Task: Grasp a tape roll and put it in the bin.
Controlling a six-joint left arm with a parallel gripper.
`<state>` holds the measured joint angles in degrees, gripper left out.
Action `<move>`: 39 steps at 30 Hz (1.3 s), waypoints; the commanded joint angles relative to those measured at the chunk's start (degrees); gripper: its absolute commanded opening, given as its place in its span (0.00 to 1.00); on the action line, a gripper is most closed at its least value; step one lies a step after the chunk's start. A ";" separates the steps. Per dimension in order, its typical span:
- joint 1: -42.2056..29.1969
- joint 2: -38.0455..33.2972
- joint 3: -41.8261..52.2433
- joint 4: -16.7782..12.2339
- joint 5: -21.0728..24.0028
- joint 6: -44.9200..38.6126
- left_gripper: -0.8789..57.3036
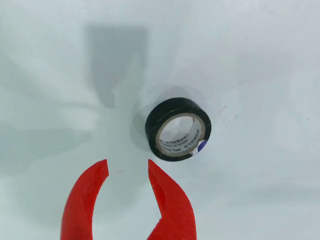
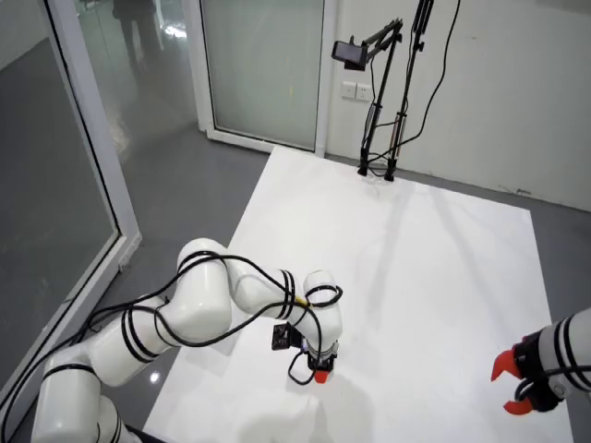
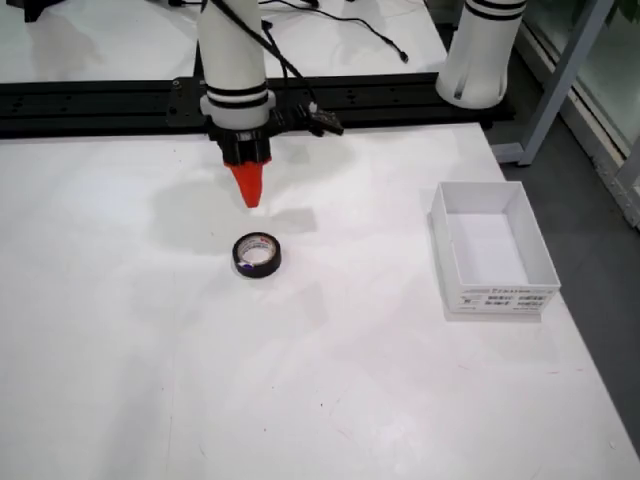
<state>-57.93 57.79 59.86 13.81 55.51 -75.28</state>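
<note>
A black tape roll (image 1: 178, 129) with a pale cardboard core lies flat on the white table; in the front view the tape roll (image 3: 257, 255) sits a little in front of the arm. My gripper (image 1: 128, 167) has red fingers (image 1: 170, 200) that stand apart with nothing between them, open, hovering above the table just short of the roll and to its left in the wrist view. From the front, the gripper (image 3: 247, 187) hangs pointing down behind the roll. The white bin (image 3: 493, 248) stands empty at the right.
A black rail (image 3: 120, 100) runs along the table's back edge, with a second white arm base (image 3: 480, 50) at its right end. In the overhead view another red gripper (image 2: 511, 383) shows at the right edge. Cables trail behind the working arm.
</note>
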 commanded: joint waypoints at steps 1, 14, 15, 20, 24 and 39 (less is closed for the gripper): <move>0.80 3.91 -2.30 1.49 -1.99 -0.57 0.32; 2.03 5.84 -3.53 2.28 -3.13 -0.57 0.33; 2.12 5.84 -3.53 2.36 -3.13 -0.57 0.33; 2.65 6.45 -3.88 2.54 -3.48 -0.57 0.33; 2.74 7.25 -4.49 2.54 -3.75 -0.57 0.33; 2.56 9.79 -5.90 2.19 -4.01 -0.65 0.32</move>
<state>-55.56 65.24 55.21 16.01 51.98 -75.83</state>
